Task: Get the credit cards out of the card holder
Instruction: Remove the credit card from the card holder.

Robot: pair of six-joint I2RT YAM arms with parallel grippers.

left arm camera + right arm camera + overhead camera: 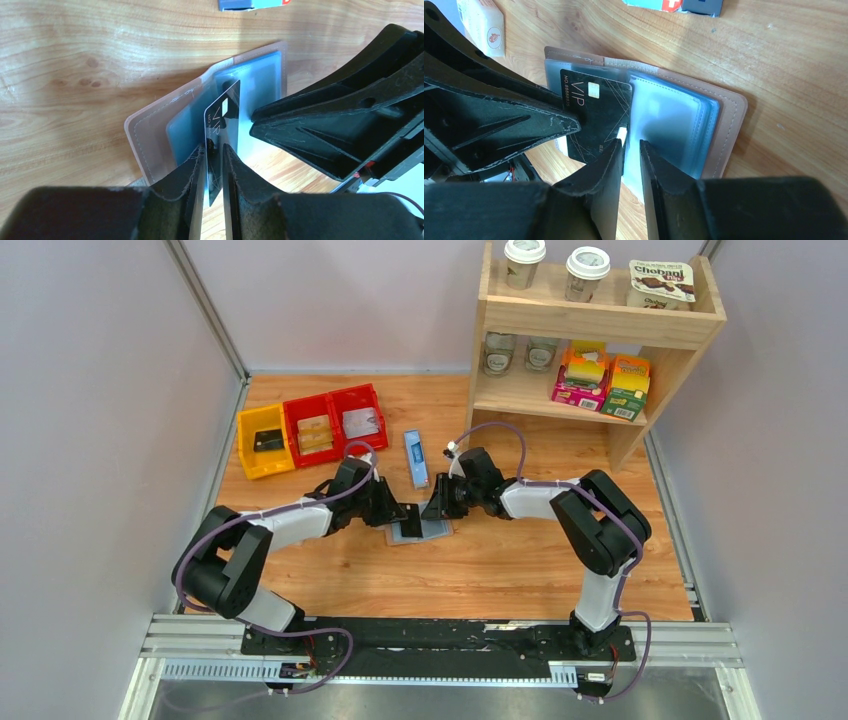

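The card holder [420, 530] lies opened flat on the wooden surface [520, 565], midway between the two arms, tan outside down and the pale blue pockets facing up. One black credit card [599, 107], marked VIP, is partly out: it tilts up over the holder's left half, its inner edge seemingly in the pocket near the fold, so by my reading it is not yet free. The left gripper [212, 152] has its jaws set narrowly apart on either side of this card's outer edge, with a thin gap showing beside the card, so they look to bracket it loosely rather than pinch it. The right gripper [630, 147] has its jaws a little spread too, tips down on the clear pockets of the right half; nothing is plainly caught between them, and they seem to steady the holder. I see a white card lying loose on the surface near the holder, so the task looks under way: the next card is half drawn. Whether the other pockets hold more cards I cannot tell, as they show only pale plastic. The long blue box [417, 457] lies just beyond the holder, untouched.
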